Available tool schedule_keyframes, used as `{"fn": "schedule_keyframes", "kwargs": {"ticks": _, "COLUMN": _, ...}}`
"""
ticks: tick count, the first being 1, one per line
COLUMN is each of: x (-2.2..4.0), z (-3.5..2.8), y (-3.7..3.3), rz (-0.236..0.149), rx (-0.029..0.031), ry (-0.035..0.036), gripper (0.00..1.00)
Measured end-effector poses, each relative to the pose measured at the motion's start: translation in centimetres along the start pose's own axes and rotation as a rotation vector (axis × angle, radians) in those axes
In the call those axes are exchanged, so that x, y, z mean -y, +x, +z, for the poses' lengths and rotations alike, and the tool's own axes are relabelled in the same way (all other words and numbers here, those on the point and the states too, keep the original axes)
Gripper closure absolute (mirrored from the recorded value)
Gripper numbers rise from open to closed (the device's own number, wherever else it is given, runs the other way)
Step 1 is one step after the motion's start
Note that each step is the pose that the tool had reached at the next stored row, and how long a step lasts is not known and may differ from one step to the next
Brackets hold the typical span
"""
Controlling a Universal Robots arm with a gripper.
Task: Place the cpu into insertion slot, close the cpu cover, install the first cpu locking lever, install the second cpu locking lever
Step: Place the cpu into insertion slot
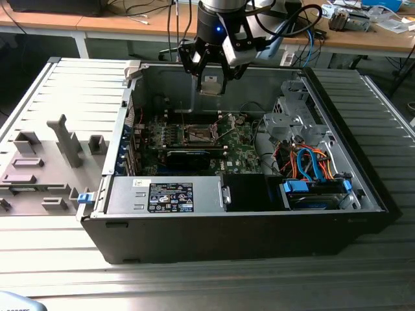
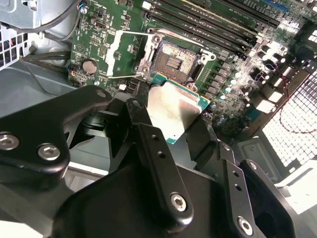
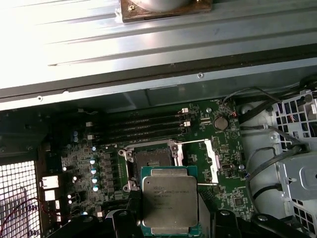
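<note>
— What is the claw doing?

— It is clamping the chip. Its two black fingers are pressing on opposite edges, so they are standing apart by just the chip's width.

— Where is the chip hanging?

— Between the fingertips, in the air over the open computer case. In the exterior view it is sitting well clear of the green board below the claw.

— What is lying under the claw?

— The socket is lying just beyond the chip, with its dark centre showing bare inside the silvery rim. The cover is standing swung back just beside the socket. The memory slots are running in a row past the socket, farther from the claw.

— And farther out?

— The case is lying on its side on a grey ribbed metal table. Blue and orange cables are bunching inside the case, on the exterior view's right of the claw. Grey blocks are standing on a plate well off to that view's left. A wooden desk is running behind the claw.

— How is the chip looking?

— Flat and square, with its dull silvery top carrying faint print. A thin green rim is showing around that top.
</note>
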State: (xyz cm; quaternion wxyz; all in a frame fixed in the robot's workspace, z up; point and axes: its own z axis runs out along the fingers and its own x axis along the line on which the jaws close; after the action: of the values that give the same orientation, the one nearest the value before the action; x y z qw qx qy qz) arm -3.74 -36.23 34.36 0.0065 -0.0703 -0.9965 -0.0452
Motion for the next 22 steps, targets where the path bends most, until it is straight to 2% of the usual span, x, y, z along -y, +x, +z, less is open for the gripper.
{"fn": "schedule_keyframes", "kwargs": {"ticks": 22, "x": 0.01, "z": 0.08, "y": 0.00, "rz": 0.059, "rx": 0.0052, "ry": -0.0011, "gripper": 0.46}}
